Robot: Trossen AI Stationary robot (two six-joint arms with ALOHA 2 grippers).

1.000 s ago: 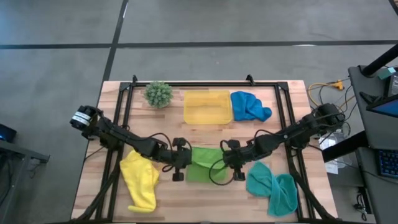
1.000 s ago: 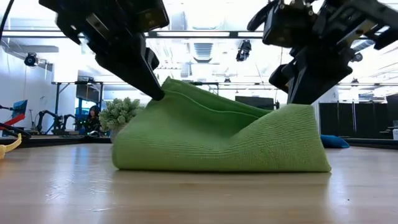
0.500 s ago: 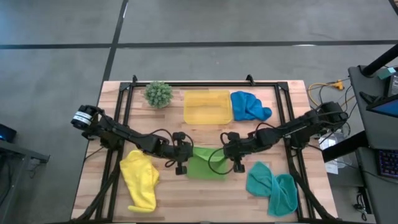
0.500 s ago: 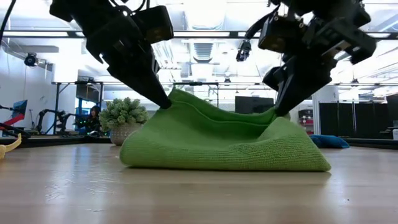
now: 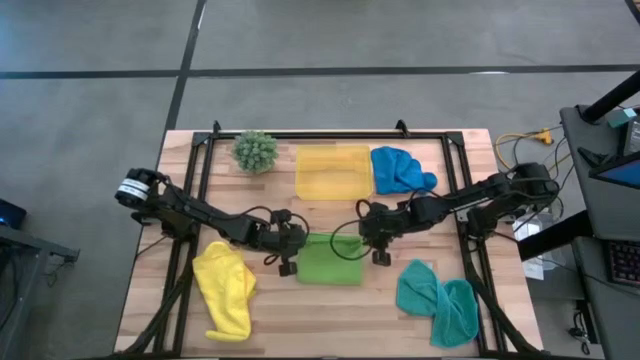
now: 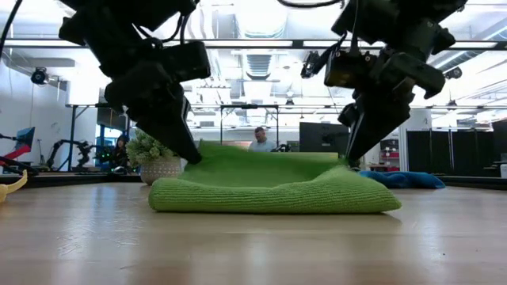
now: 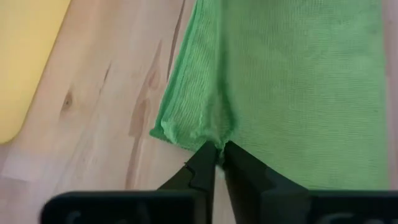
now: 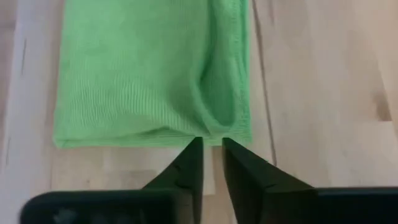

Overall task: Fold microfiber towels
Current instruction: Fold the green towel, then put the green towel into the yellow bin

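Observation:
The lime green towel [image 5: 330, 260] lies folded flat in the middle of the table, its fold toward the near edge. My left gripper [image 5: 298, 243] is shut on its far left corner, and my right gripper [image 5: 366, 238] on its far right corner. Both fingertip pairs are down at the cloth in the low view. The yellow towel [image 5: 226, 290] lies crumpled at the near left, the teal towel [image 5: 438, 300] at the near right, and the blue towel [image 5: 400, 170] at the far right. My left gripper pinches the towel's far left corner [image 7: 208, 138] at its fingertips, and the cloth puckers there. The fingers slant down from the table's left. The corner rests low on the layer beneath [image 6: 202, 162], slack. My right gripper has the towel's far edge near the right corner [image 8: 214, 132] between its fingertips, which stand a little apart. A crease runs into the gap. The fingers slant down from the table's right. The edge lies down on the folded towel [image 6: 337, 168], slack.
A yellow tray [image 5: 333, 172] stands at the far middle beside the blue towel. A spiky green plant [image 5: 255, 150] stands at the far left. A black frame [image 5: 330, 135] runs round the table. Bare wood shows along the near edge between the yellow and teal towels.
Both grippers have gone toward the table's far edge and down, carrying the green towel's raised edge with them. The towel, humped a second ago, has folded over and now lies flat, its near fold shifting a little toward the table's far edge.

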